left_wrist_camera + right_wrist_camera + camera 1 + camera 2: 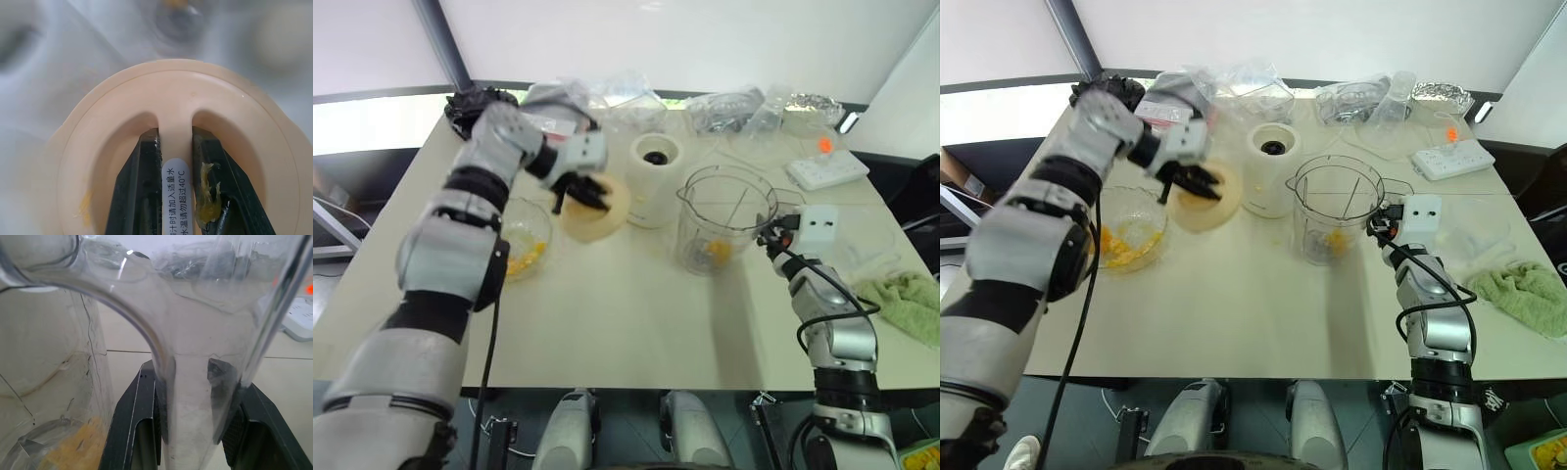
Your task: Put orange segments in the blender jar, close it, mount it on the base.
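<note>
the left gripper [590,192] is holding the round cream lid [603,211] up above the table [636,313], its jaws squeezing the lid's middle ridge, near the base [655,178]. the right gripper [193,396] is reaching level to the blender jar [724,220], its jaws sitting on both sides of the clear handle [193,382] and touching it. the jar is standing on the table right of the base, with orange segments [718,252] at its bottom. more orange bits are lying in the glass bowl [524,245] on the left
</note>
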Robot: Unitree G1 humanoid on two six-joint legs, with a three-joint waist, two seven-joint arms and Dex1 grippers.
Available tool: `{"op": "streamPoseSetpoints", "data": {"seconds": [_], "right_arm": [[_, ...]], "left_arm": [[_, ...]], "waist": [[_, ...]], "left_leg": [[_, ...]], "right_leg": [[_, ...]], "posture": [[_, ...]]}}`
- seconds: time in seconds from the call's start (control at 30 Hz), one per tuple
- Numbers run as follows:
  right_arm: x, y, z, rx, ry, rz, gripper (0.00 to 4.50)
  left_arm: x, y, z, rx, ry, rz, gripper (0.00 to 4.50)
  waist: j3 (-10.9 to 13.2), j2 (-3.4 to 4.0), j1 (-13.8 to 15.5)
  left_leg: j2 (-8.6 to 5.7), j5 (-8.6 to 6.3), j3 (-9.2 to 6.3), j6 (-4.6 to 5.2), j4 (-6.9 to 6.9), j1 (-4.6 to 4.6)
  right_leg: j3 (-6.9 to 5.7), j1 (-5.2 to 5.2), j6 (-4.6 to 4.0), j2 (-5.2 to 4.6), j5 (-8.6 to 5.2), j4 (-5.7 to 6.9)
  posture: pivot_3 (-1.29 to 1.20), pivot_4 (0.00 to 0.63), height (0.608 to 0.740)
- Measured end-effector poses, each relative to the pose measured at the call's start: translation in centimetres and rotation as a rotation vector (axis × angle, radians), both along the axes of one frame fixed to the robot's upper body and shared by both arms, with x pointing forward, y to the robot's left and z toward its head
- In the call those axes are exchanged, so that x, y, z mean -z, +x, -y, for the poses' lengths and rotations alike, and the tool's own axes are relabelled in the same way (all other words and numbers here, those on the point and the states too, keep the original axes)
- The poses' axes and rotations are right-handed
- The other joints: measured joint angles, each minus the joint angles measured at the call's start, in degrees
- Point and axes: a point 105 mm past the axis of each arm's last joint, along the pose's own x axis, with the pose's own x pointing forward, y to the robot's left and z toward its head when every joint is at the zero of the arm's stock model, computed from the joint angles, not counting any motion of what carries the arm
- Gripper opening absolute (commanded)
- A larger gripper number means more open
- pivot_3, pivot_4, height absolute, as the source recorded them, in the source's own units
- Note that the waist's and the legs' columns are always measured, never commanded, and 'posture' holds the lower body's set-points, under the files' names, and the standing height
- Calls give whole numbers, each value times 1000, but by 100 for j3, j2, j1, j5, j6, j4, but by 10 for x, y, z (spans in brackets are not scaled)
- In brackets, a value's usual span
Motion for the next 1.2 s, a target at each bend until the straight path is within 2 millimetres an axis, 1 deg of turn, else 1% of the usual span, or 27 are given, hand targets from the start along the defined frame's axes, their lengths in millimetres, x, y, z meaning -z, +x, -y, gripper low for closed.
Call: {"op": "streamPoseSetpoints", "data": {"seconds": [0.07,0.13,0.2,0.27,0.33,0.37,0.43,0.5,0.6,0.73,0.97,1.07,1.2], "right_arm": [[1,-3,-7,-16,8,-8,914],[1,-6,-20,-41,29,-13,914],[3,-9,-32,-71,38,-26,914],[-2,-12,-43,-97,39,-17,914],[-6,-13,-46,-105,40,-5,914],[-11,-14,-53,-117,40,8,914],[-13,-15,-63,-139,34,17,914],[-9,-16,-71,-157,17,5,914],[3,-20,-78,-172,-11,-29,914],[3,-23,-78,-167,-46,-6,914],[5,-28,-80,-161,-72,28,914],[6,-29,-79,-153,-71,31,914],[6,-30,-79,-147,-71,33,914]], "left_arm": [[-20,-2,6,13,-22,28,265],[-31,-4,11,28,-30,39,265],[-34,-6,17,43,-31,30,265],[-34,-8,26,56,-38,17,265],[-36,-9,30,64,-44,15,265],[-41,-11,38,83,-61,16,265],[-50,-16,50,119,-79,18,265],[-60,-22,62,164,-89,26,265],[-68,-29,72,206,-96,33,265],[-65,-36,86,266,-76,15,265],[-51,-45,107,332,-11,-10,265],[-43,-48,114,348,39,-21,265],[-37,-50,117,351,72,-45,265]], "waist": [[0,0,-30],[1,1,-102],[2,5,-134],[4,5,-127],[4,5,-121],[4,5,-114],[4,5,-109],[4,5,-98],[4,5,-99],[4,4,-96],[3,4,-97],[3,4,-98],[3,4,-93]], "left_leg": [[0,0,0,1,-4,2],[0,0,-1,1,-7,0],[0,0,0,0,-7,0],[0,0,0,0,-5,-7],[0,0,0,0,-5,-7],[0,0,0,0,-5,-10],[0,0,0,0,-5,-15],[0,0,0,0,-5,-22],[-3,0,1,1,-5,-27],[-4,0,0,1,-4,-26],[-4,0,1,1,-3,-21],[-4,0,2,1,-3,-21],[-4,0,1,1,-2,-20]], "right_leg": [[1,0,1,0,-1,0],[0,-7,3,1,-2,7],[2,-14,4,1,-1,15],[5,-26,4,3,-1,27],[5,-26,4,3,-1,27],[5,-28,4,3,-1,26],[5,-29,4,3,-1,19],[4,-30,7,2,-3,12],[5,-33,8,0,-4,8],[6,-33,8,0,-4,11],[10,-31,6,0,-4,14],[12,-31,6,0,-5,12],[13,-30,-7,0,-12,14]], "posture": [[0,150,740],[0,150,740],[0,150,740],[0,150,740],[0,150,740],[0,150,740],[0,150,740],[0,150,740],[0,150,740],[0,150,740],[0,150,740],[0,150,740],[0,150,740]]}}
